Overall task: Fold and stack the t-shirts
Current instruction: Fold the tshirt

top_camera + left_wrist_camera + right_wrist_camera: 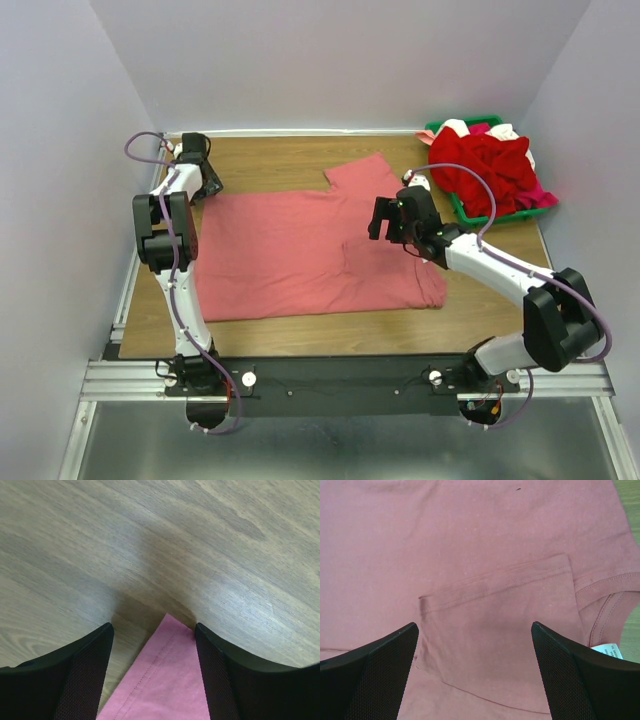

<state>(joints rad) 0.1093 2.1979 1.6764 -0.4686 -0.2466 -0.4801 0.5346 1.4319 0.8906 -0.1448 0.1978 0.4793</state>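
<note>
I've got left gripper (154, 628) spread open astride the pink t-shirt (290, 255) corner, right gripper (475, 627) unclenched, hovering over the folded-in sleeve (505, 605), wooden table (270, 155) underneath

Left arm (170, 235) runs from its base toward 12 o'clock, wrist bent down. Left gripper (154, 630) points down, jaws apart. Right arm (500, 265): elbow out at 3 o'clock, forearm reaching toward 10 o'clock. Right gripper (475, 627) points down, jaws wide apart.

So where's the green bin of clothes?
In the top view, the green bin sits at the far right corner of the table, heaped with red clothes, beyond the right gripper and the pink t-shirt.
</note>
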